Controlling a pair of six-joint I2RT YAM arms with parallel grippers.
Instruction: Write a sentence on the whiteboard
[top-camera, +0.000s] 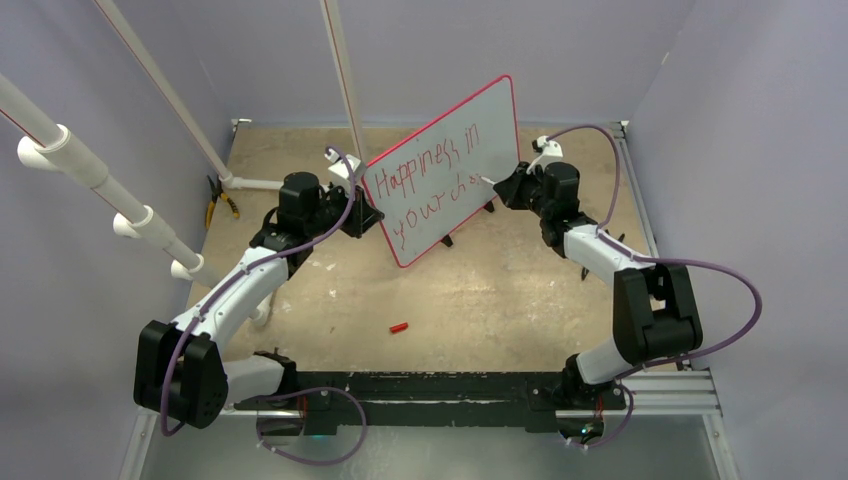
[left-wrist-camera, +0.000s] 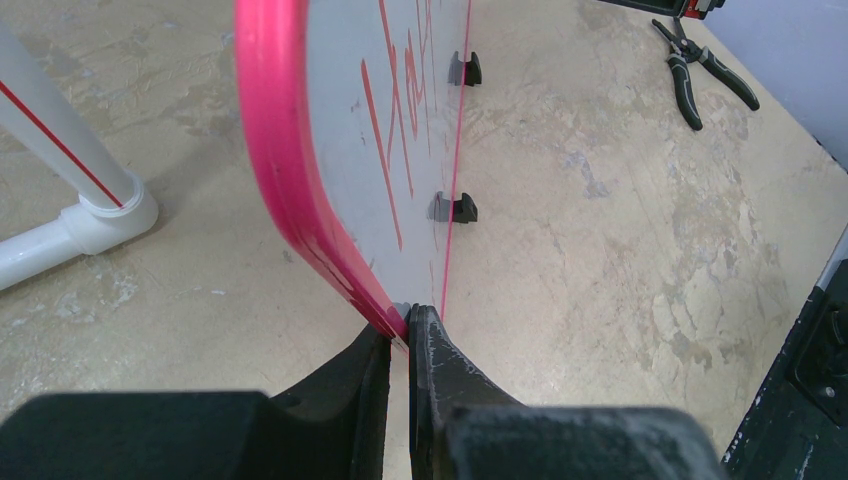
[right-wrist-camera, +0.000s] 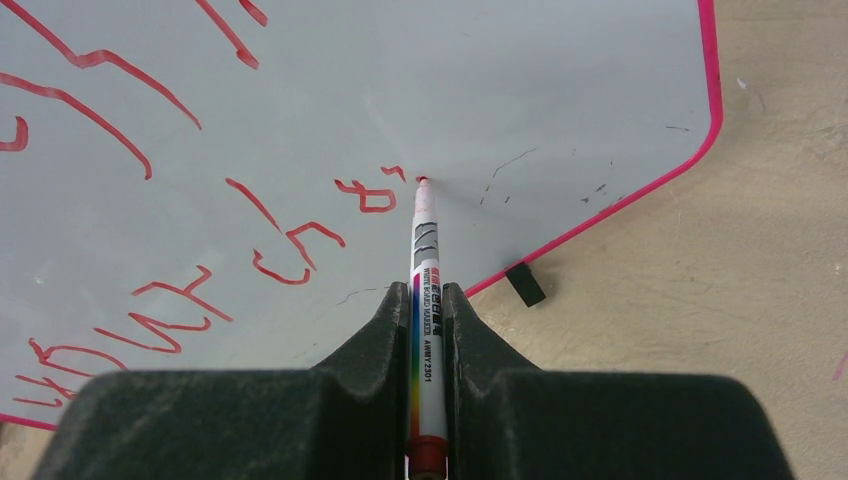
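Observation:
The whiteboard (top-camera: 470, 125) stands tilted at mid table, red-rimmed, with the sentence (top-camera: 425, 180) in red marker across it in two slanted lines. My left gripper (top-camera: 366, 217) is shut on the whiteboard's left edge; its jaws pinch the pink rim (left-wrist-camera: 280, 170) in the left wrist view. On the other side my right gripper (top-camera: 503, 187) is shut on a white marker (right-wrist-camera: 428, 300). The marker's red tip (right-wrist-camera: 422, 182) touches the whiteboard (right-wrist-camera: 560, 90) just right of the last small letter (right-wrist-camera: 372, 196).
A red marker cap (top-camera: 399, 327) lies on the table in front of the board. Pliers (top-camera: 220, 203) rest at the left near white pipe posts (top-camera: 150, 225). Small black feet (left-wrist-camera: 453, 207) hold the board up. Walls close the table on three sides.

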